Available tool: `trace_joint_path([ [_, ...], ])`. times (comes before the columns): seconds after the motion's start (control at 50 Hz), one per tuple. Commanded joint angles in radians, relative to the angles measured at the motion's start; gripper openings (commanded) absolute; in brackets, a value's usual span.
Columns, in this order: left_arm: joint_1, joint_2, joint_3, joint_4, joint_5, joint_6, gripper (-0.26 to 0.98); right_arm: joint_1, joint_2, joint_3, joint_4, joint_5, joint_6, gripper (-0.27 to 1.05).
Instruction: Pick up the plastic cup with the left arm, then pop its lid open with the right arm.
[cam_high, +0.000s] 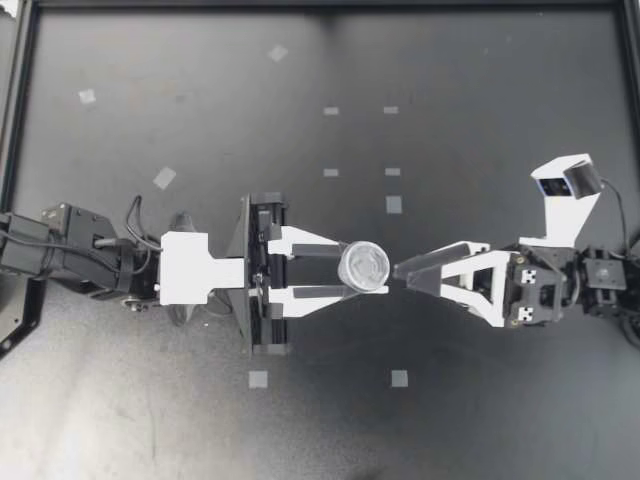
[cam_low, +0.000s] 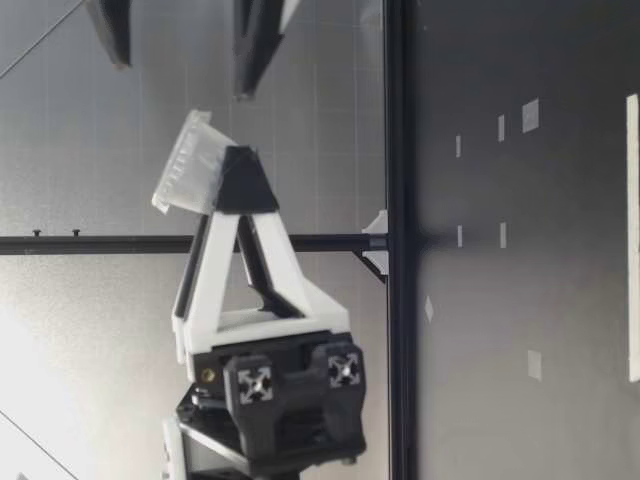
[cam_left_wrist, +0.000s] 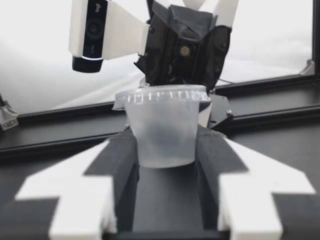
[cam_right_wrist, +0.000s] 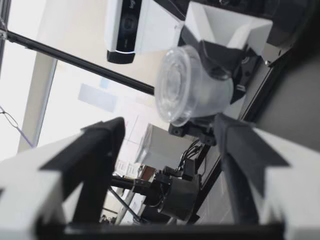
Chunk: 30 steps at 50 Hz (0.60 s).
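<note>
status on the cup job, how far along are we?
Done: the lidded cup is off the table, raised in the low view. In hand: my left hand is shut on its body; my right hand, open, faces the lid close by. Left: the right hand has not closed on the cup, and the lid is on.

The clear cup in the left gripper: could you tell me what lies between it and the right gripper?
Nothing: the top view shows only a short bare gap between the clear cup and my right gripper.
</note>
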Motion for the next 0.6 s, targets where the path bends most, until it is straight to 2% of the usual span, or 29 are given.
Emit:
trace_joint_path([
  [0.0, 0.003, -0.021, -0.018, 0.003, -0.003, 0.002, 0.16, -0.009, 0.003, -0.023, -0.005, -0.012, 0.002, 0.71],
  [0.16, 0.003, -0.018, -0.02, 0.008, 0.0, 0.0, 0.16, -0.031, -0.003, -0.038, -0.018, -0.015, 0.003, 0.71],
  [0.38, -0.005, -0.017, -0.023, 0.015, 0.031, -0.002, 0.16, -0.132, -0.064, -0.11, -0.201, -0.055, 0.003, 0.7],
  [0.58, -0.012, -0.018, -0.018, 0.015, 0.061, -0.008, 0.16, -0.192, -0.17, -0.077, -0.229, -0.08, -0.005, 0.7],
])
